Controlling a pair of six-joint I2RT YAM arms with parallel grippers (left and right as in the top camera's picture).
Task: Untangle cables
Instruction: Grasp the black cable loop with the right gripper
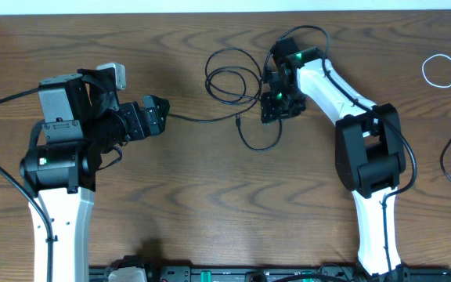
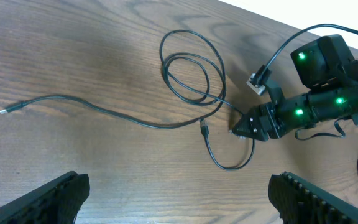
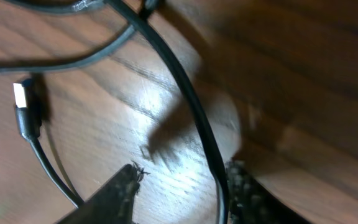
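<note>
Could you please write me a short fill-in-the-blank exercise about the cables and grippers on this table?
1. The looped cable in the middle of the table is ____ in colour.
2. In the right wrist view, that cable runs ____ the fingers of the right gripper.
3. The cable lying alone near the table's right edge is ____.
4. The gripper with jaws wide open and holding nothing is the ____ one.

Missing words: black; between; white; left.

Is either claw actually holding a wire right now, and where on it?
Nothing is gripped yet. The right gripper straddles the black cable on bare cord, not at a plug, with its jaws apart around it. The left gripper hangs open and empty.
</note>
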